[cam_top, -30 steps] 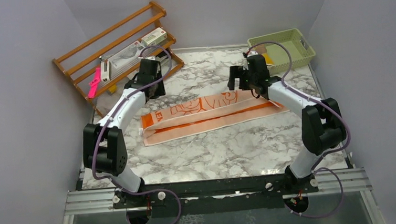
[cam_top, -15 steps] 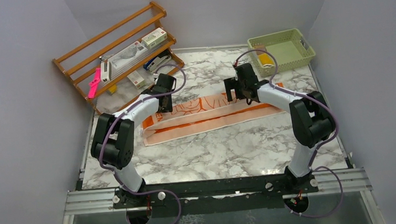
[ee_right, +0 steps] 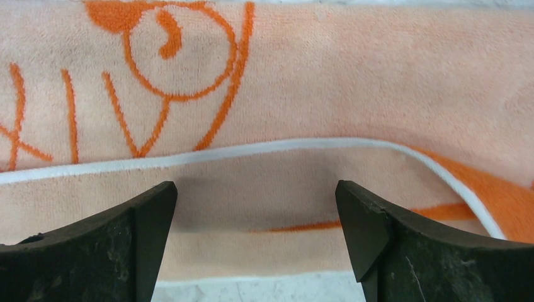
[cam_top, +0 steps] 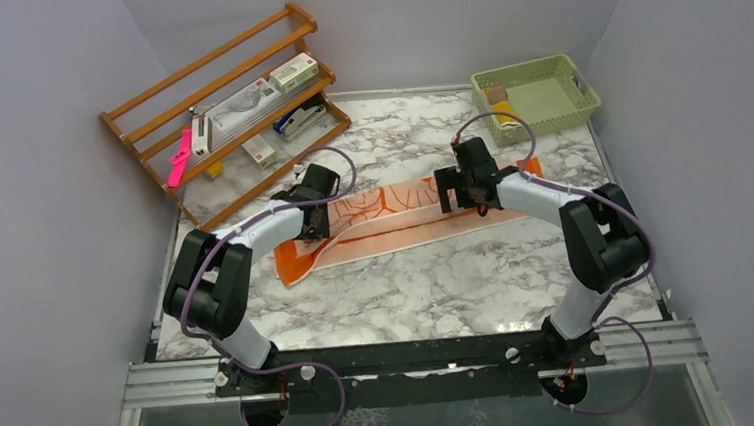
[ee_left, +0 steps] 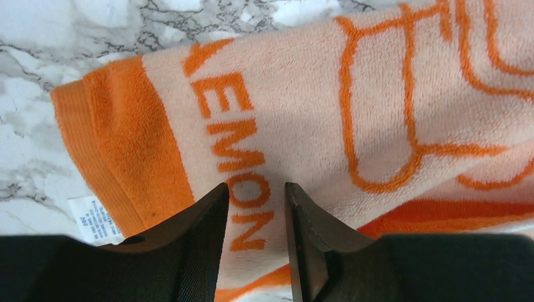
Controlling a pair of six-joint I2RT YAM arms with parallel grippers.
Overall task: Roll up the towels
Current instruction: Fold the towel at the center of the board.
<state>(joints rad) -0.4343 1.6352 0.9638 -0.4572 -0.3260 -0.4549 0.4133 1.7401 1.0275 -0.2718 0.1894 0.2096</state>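
One towel (cam_top: 393, 217), orange and pale peach with outline print and lettering, lies folded into a long strip across the marble table. My left gripper (cam_top: 311, 221) is low over its left end, jaws partly open. The lettering (ee_left: 242, 138) shows flat between its fingertips (ee_left: 255, 189), and nothing is pinched. My right gripper (cam_top: 460, 199) hovers over the strip's right part, wide open (ee_right: 255, 189). Between its fingers is the towel's near folded layer (ee_right: 264, 207), and beyond that a white-trimmed edge (ee_right: 252, 150).
A wooden rack (cam_top: 224, 93) holding small boxes and a pink item stands at the back left. A pale green basket (cam_top: 586, 98) at the back right holds a small yellow thing (cam_top: 507, 116) that I cannot identify. Grey walls close in both sides.
Both arms came forward and down from the back of the table onto the towel, the left to its left end, the right to its right part. The left jaws narrowed slightly.
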